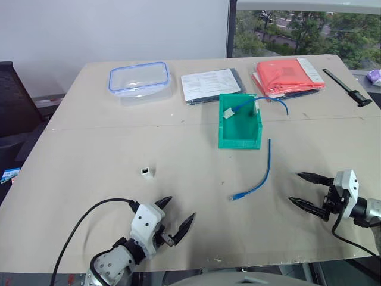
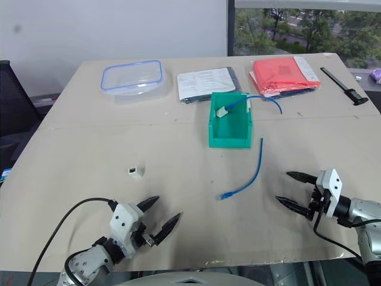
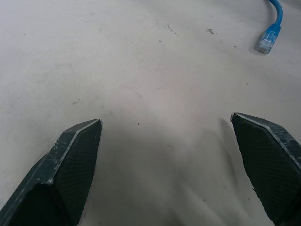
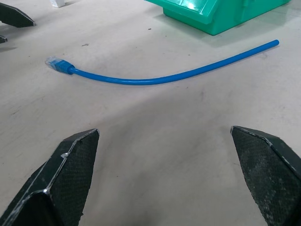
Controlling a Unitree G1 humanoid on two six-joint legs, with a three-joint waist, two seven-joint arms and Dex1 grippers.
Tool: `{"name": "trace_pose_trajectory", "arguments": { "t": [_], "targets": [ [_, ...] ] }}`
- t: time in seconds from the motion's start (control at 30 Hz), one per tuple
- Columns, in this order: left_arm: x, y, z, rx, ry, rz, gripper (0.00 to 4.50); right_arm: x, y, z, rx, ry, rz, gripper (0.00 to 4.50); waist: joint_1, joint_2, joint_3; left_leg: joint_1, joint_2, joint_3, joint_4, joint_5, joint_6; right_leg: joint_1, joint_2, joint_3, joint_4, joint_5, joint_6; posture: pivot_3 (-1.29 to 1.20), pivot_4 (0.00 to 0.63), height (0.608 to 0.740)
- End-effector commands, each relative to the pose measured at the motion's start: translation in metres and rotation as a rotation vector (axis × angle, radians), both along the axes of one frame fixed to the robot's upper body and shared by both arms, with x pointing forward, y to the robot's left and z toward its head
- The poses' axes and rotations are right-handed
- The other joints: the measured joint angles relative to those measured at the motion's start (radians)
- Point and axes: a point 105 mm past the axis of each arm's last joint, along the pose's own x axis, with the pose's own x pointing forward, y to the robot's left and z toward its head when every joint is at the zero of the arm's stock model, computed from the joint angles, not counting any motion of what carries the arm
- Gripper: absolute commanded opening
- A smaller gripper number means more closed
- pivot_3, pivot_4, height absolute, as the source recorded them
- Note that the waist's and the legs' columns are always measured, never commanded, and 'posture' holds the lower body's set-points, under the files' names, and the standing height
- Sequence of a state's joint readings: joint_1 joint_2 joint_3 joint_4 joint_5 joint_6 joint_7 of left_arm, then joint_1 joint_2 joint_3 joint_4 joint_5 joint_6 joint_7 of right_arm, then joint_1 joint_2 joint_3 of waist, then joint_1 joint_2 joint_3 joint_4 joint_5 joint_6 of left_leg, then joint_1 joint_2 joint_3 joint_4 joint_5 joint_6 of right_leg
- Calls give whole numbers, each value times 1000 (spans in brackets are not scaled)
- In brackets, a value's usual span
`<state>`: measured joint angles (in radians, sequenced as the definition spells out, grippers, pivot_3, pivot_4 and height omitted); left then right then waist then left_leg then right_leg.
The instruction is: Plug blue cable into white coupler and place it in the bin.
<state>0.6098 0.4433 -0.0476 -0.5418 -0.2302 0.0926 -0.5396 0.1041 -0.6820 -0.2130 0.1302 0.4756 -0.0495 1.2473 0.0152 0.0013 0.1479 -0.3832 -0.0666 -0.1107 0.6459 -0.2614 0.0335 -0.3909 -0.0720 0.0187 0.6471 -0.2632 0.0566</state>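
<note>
Progress: not begun | blue cable (image 1: 257, 179) loose, white coupler (image 1: 146, 172) apart, bin (image 1: 240, 127) waiting | left gripper (image 1: 176, 217), right gripper (image 1: 303, 190): spread, empty

Surface: beige board-topped table (image 1: 89, 179)
Lying on it: thin blue cable (image 1: 260, 177), tiny white coupler (image 1: 146, 172), green plastic bin (image 1: 240, 127), clear blue-rimmed container (image 1: 139, 78), printed papers (image 1: 210, 84), red folder (image 1: 288, 75)

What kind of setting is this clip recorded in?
Probably an office or lab test bench: a cardboard-covered table by a window onto trees, with printed papers, a red folder and a caliper at the far edge.
</note>
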Motion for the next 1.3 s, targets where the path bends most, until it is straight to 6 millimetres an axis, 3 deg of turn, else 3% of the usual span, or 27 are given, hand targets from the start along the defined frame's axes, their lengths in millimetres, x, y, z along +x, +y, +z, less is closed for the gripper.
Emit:
{"name": "trace_pose_trajectory", "arguments": {
  "t": [0.03, 0.77, 0.9, 1.03, 1.17, 1.3],
  "targets": [
    [0, 0, 9, -9, -25, -15, 4500, -2, 2, 8, -7, -48, 19, 4435, 0, 0, 0, 0, 0, 0, 0, 0, 0, 0, 0, 0, 0, 0, 0, 0, 150, 740],
    [2, 4, 10, 6, -31, -58, 4500, -5, 9, 4, -25, -49, 52, 4435, 0, -2, 2, 0, 0, 0, 0, 0, 0, 0, 0, 0, 0, 0, 0, 0, 150, 740],
    [-4, 6, 12, 35, 1, -191, 4500, -2, 35, 18, -39, -79, 157, 4435, -1, -2, 3, 0, 0, 0, 0, 0, 0, 0, 0, 0, 0, 1, 0, 0, 150, 740],
    [1, 17, 26, 114, -6, -335, 4500, -2, 74, 26, -100, -114, 300, 4435, -1, -1, 4, 0, 1, 0, 0, 0, 0, 0, 1, -1, 0, 0, -3, 0, 150, 740],
    [9, 19, 44, 176, -21, -475, 4500, 0, 107, 22, -178, -120, 413, 4435, 1, -1, 4, -1, 1, -1, 1, 0, 0, -1, 1, -3, 0, 1, -3, 0, 150, 740],
    [18, 18, 63, 215, -56, -569, 4500, 8, 119, 5, -268, -91, 462, 4435, -1, -4, 7, -2, 0, -1, 1, 0, 0, -1, 1, -2, -2, 2, -1, 0, 150, 740]
  ]
}}
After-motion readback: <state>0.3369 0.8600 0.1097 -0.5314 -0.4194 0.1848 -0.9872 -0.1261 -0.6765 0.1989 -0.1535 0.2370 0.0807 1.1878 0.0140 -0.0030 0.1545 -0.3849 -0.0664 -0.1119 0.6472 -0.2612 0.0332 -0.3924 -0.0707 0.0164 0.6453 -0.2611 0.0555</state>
